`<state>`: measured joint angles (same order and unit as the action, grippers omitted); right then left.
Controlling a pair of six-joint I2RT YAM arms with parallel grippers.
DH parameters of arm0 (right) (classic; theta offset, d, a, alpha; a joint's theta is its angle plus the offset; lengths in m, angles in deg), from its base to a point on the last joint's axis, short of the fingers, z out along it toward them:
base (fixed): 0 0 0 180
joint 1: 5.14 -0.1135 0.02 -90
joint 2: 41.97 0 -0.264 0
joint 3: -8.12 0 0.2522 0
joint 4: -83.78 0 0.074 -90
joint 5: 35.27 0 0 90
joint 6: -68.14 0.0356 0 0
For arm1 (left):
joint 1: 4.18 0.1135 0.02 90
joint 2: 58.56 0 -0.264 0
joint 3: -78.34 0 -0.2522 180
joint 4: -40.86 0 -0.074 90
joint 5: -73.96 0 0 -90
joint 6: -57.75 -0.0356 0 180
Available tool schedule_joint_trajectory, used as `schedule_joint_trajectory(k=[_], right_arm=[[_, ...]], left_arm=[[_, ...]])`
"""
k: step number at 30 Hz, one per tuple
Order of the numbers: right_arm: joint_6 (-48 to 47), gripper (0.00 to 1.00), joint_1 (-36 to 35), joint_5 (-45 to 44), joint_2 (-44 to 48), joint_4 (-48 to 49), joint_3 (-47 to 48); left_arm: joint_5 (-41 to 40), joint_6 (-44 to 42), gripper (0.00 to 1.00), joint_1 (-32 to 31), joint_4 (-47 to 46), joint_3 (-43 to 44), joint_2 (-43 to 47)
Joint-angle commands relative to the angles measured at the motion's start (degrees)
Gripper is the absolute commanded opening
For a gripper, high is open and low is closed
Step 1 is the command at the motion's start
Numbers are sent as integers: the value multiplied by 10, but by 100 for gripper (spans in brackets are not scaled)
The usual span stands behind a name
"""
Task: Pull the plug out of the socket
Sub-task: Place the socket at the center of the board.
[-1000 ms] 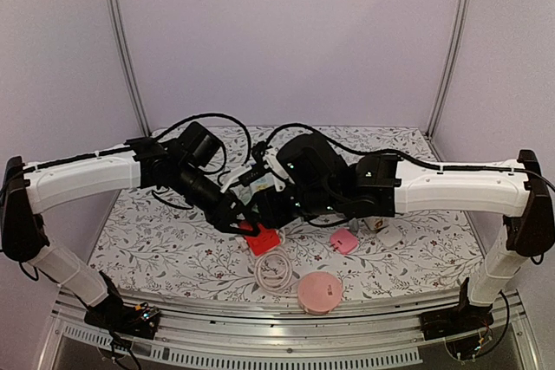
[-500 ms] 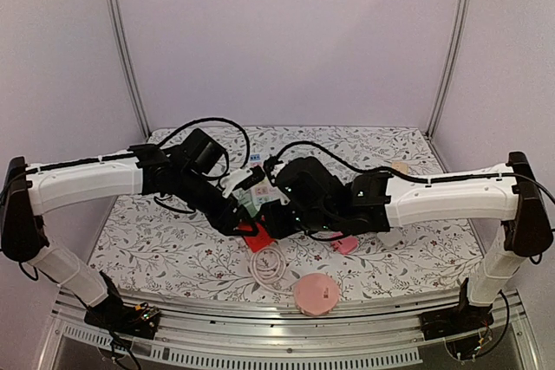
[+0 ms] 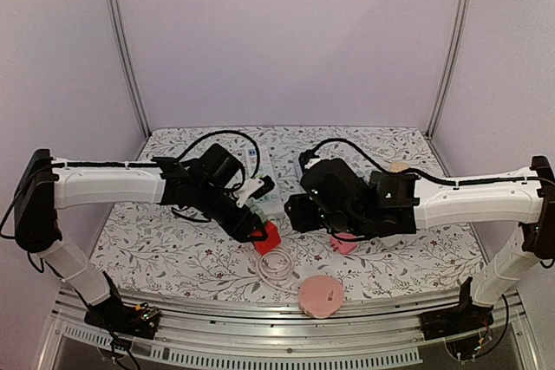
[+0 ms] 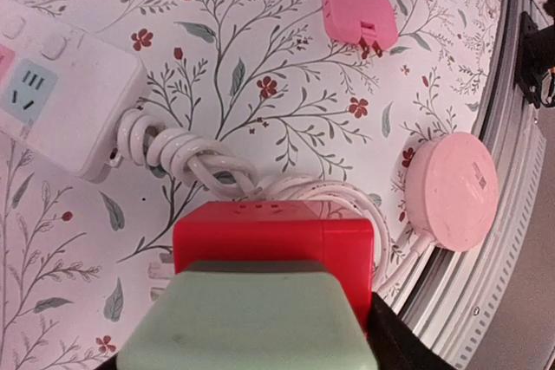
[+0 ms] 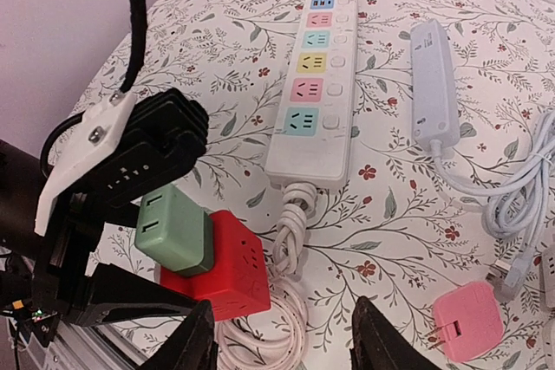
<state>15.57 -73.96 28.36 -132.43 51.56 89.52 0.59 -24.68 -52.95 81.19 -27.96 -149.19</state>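
Observation:
A green plug (image 5: 173,227) sits in one face of a red socket cube (image 5: 227,273), which is held above the floral table. My left gripper (image 4: 260,340) comes in from behind the plug and is shut on it, one black finger (image 5: 152,158) above it and one below. From the left wrist the plug (image 4: 251,318) fills the foreground, with the red cube (image 4: 273,240) just past it. My right gripper (image 5: 284,305) hangs open to the right of the cube over its white cable, holding nothing. From above, the red cube (image 3: 267,236) lies between the two grippers.
A long white power strip (image 5: 312,84) with coloured outlets lies beyond the cube, its knotted cable (image 5: 290,231) coiling beside it. A small white strip (image 5: 432,84), a pink adapter (image 5: 468,322) and a pink round disc (image 3: 319,294) lie nearby. The table's front rail (image 4: 520,171) is close.
My right gripper has backed away to the right from the red cube. The left arm has shifted slightly right, still on the plug.

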Motion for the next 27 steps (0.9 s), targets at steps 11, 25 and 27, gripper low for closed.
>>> schedule_joint_trajectory(k=[11, 25, 27], right_arm=[[6, 52, 3, -5, 11, -19, 5], [-78, 65, -15, 78, -74, -75, 124], [-84, 66, -15, 95, -94, -79, 147]], left_arm=[[-10, 93, 100, 1, -104, -78, 105], [11, 285, 99, 102, -119, -189, 263], [11, 286, 100, 123, -111, -193, 273]])
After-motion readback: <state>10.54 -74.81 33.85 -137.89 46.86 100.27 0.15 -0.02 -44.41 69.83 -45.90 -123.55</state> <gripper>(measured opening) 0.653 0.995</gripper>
